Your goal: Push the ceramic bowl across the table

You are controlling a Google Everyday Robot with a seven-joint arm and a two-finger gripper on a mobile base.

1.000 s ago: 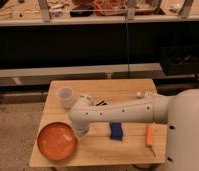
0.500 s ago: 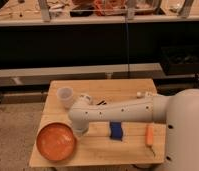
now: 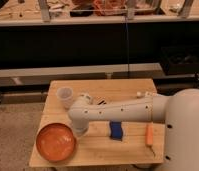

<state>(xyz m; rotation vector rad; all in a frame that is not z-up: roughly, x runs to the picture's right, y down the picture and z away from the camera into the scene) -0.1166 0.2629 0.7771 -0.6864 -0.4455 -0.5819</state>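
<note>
When held against the pictures of a second and half a second ago, shows next to no change in the single camera view. Still finds the ceramic bowl (image 3: 56, 142) upright at the front-left corner of the table (image 3: 130, 150), close to both the near and the left edge. Still finds the gripper (image 3: 79, 131) low at the bowl's right rim, touching it or just beside it. Cannot tell which, with the end of the bulky white arm (image 3: 118, 111) hanging over the spot. Cannot tell either whether the gripper's fingers are spread or pressed together.

Reads as a pause, or a very slow start of contact, rather than a push under way: no travel of the bowl to speak of. Puts the task near its beginning, with the whole slide over the planks yet to come.

Elsewhere on the top: a translucent white cup (image 3: 65, 96) behind the arm toward the far-left, apart from the bowl; a blue object (image 3: 115, 131) just right of the gripper, below the forearm; an orange stick-like item (image 3: 149, 135) nearer the right edge.

Calls for care with direction — pressing from the right rim would probably drive the bowl leftward, where little table remains. Looks safer to push toward the open planks and away from the blue object.
</note>
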